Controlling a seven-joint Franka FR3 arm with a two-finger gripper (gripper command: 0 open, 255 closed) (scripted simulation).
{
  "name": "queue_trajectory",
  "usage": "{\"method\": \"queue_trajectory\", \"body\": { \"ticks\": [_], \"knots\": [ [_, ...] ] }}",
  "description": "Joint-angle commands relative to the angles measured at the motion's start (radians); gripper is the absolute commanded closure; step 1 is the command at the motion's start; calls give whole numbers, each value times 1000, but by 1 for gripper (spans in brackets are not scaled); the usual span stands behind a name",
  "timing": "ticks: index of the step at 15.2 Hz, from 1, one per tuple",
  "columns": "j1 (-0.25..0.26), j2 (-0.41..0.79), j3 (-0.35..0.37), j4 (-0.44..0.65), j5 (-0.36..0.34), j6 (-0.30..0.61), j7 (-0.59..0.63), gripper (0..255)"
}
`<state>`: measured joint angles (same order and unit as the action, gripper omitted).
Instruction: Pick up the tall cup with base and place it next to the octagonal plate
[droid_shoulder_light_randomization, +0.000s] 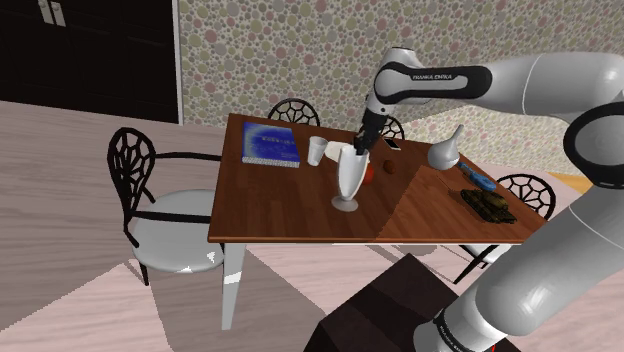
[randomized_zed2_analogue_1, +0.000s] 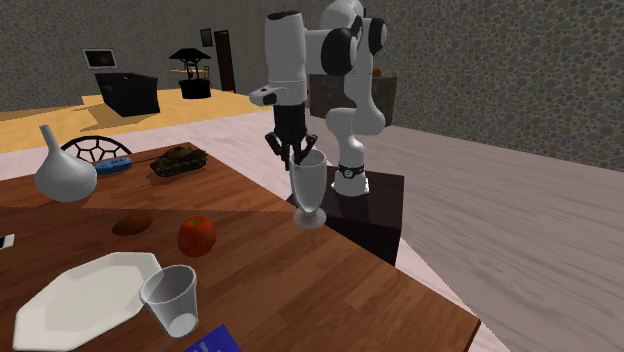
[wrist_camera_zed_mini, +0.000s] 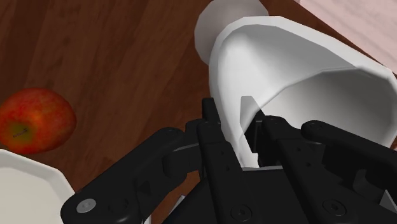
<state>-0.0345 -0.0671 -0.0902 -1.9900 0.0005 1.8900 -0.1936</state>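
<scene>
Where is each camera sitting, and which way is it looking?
Shoulder view: beside and behind the dark stand, looking down over the brown wooden table; the white arm reaches to the black hand at the tall white cup with base.
Second exterior view: across the table, facing the arm and stand.
Wrist view: on the hand, looking along its fingers into the cup, rim clasped.
Second exterior and wrist views share the red apple and white octagonal plate.

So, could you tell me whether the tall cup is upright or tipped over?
Upright: the tall cup has its round base down and its open mouth up, with the gripper clasping its rim.
</scene>
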Motion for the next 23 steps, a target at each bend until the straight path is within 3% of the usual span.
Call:
{"method": "queue_trajectory", "body": {
  "ticks": [1, 23],
  "knots": [
    [0, 1, 0, 30, 0, -29, -1, 255],
    [0, 15, 0, 343, 1, -328, 0, 255]
  ]
}}
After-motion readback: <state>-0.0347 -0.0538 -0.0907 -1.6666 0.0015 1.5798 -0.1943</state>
